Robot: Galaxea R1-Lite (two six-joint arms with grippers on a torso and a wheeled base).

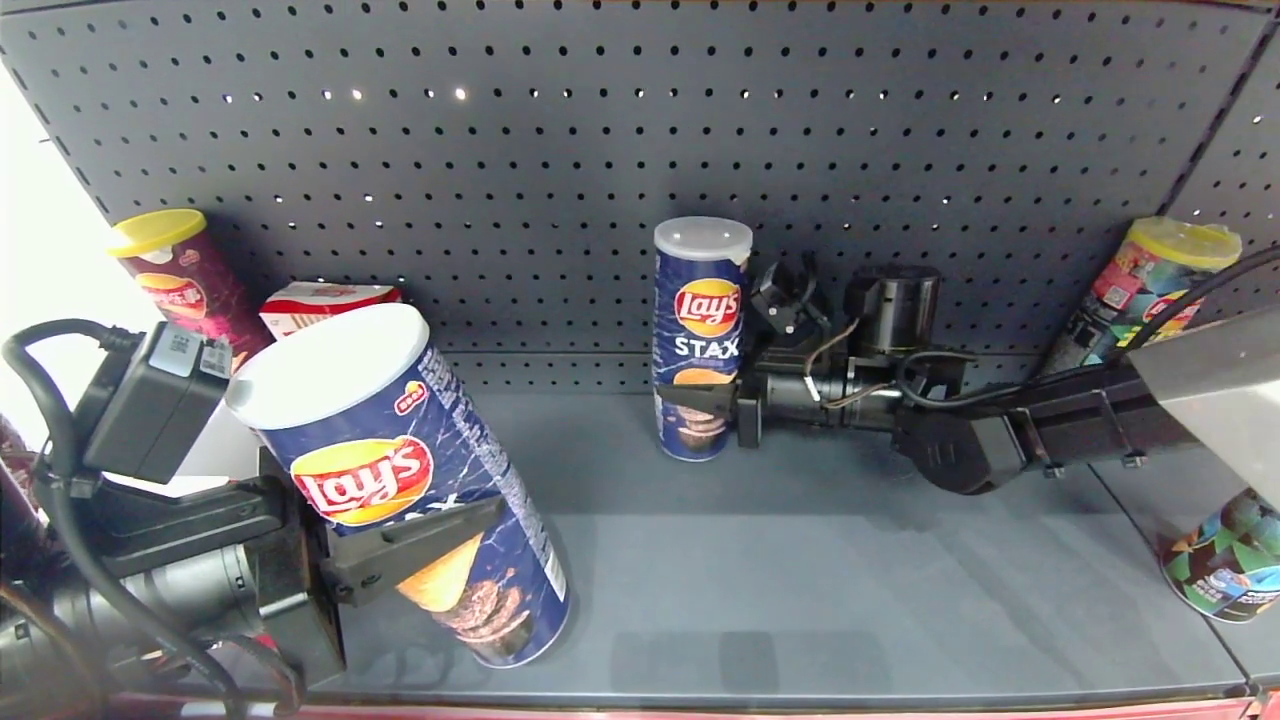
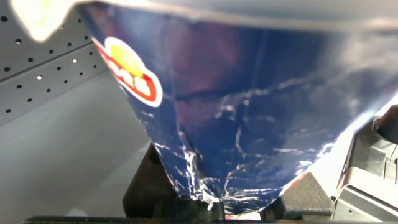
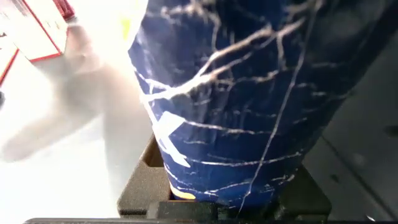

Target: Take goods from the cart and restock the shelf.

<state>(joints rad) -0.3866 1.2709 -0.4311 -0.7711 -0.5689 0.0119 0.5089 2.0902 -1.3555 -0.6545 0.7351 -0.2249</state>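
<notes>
The left hand (image 1: 415, 540) is clamped on a dark blue cylindrical chip can with a white plastic lid (image 1: 400, 440). One dark finger crosses the can's lower front, and the left wrist view shows the blue wall seated between the dark fingers (image 2: 146, 193). This can is tilted, its lid leaning toward the robot's left, and sits at the front left of the grey metal shelf (image 1: 800, 560). Whether its base touches the shelf cannot be told. The right hand (image 1: 695, 405) is closed on a dark blue cylindrical chip can with a translucent plastic lid (image 1: 700, 310), gripping its lower half from the right. That can stands upright mid-shelf, close to the grey perforated back panel (image 1: 600, 130). At the back left a maroon cylindrical can with a yellow lid (image 1: 185, 275) leans, with a red-and-white cardboard box (image 1: 325, 300) just beside it. At the back right stands a multicoloured cylindrical can with a yellow lid (image 1: 1150, 285). A green-patterned cylindrical can (image 1: 1225, 565) is at the right edge, nearer the front.
</notes>
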